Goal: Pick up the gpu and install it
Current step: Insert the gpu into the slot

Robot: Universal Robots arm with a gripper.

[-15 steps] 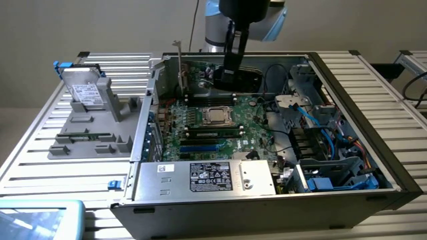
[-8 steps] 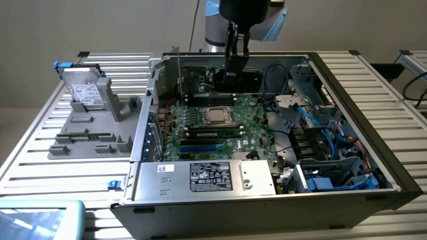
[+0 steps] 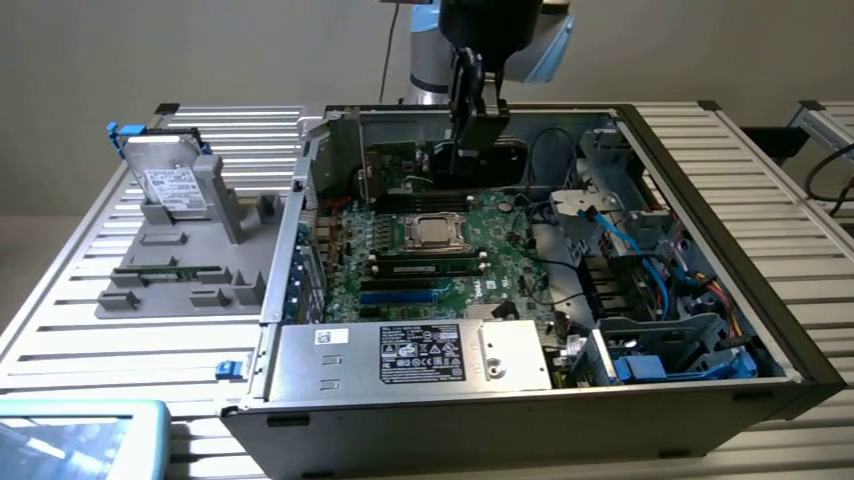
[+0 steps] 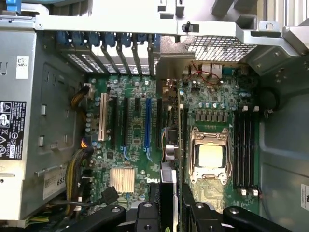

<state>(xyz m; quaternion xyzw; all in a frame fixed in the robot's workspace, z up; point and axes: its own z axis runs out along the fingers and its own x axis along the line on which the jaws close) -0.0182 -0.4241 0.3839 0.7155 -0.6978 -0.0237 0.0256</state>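
My gripper (image 3: 475, 100) hangs over the open computer case (image 3: 694, 150), above the back part of the motherboard (image 3: 400, 255). It is shut on the gpu (image 3: 483, 135), a thin dark card held upright and clear of the board. In the wrist view the gpu (image 4: 167, 174) shows edge-on between my black fingers (image 4: 145, 212), running over the board between the blue expansion slot (image 4: 147, 123) and the processor socket (image 4: 210, 157). The gripper (image 4: 169, 195) grips it by its near end.
A power supply (image 3: 414, 355) fills the case's front, and cables and drive bays (image 3: 654, 340) crowd the exterior view's right. On the exterior view's left a grey tray (image 3: 187, 285) holds a silver drive (image 3: 174, 185) and a green memory stick (image 3: 174, 268).
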